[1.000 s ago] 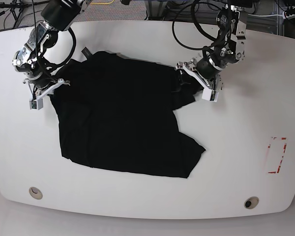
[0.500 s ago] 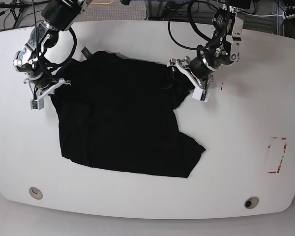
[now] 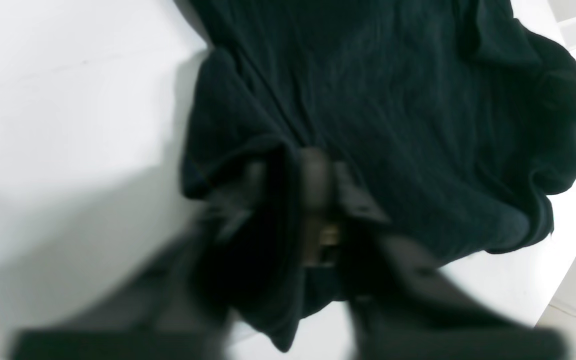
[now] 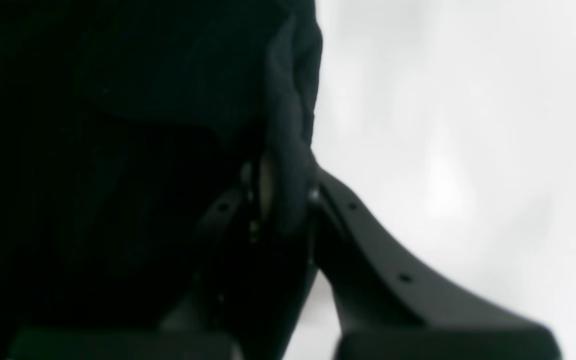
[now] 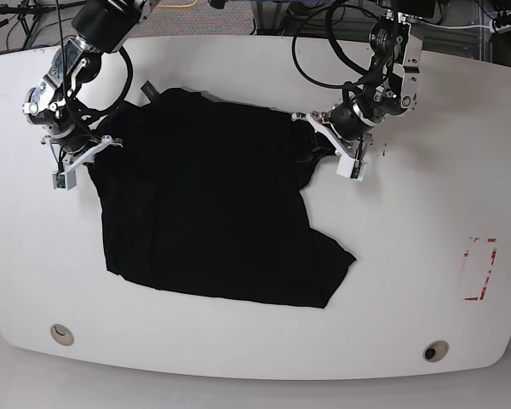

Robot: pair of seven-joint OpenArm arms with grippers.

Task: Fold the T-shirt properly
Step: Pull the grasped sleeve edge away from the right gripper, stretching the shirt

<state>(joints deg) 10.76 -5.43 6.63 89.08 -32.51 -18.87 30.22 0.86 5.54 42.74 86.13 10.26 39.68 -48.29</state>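
Two grippers, the left gripper [image 5: 336,153] and the right gripper [image 5: 78,158], each clamp an edge of the wrinkled black T-shirt [image 5: 213,204], which lies spread across the white table [image 5: 426,256].

T-shirt [image 5: 213,213]: plain black all over, no print showing; in the left wrist view the cloth [image 3: 393,100] reads black with a faint blue-grey sheen along the wrinkles.
Worktop [image 5: 409,256]: plain white, slightly glossy, with soft grey shadow beside the cloth.
Left claw [image 5: 334,151]: white fingers on a black and silver wrist; up close in its own camera the fingers [image 3: 318,175] look dark grey-brown, blurred.
Right claw [image 5: 79,158]: white fingers, silver and black metal behind; in its own camera the finger [image 4: 368,260] looks matt dark grey.
Cables [image 5: 311,51]: black.
Tape mark [image 5: 479,268]: red outline on the white.
Round insets [image 5: 61,333]: grey-silver.
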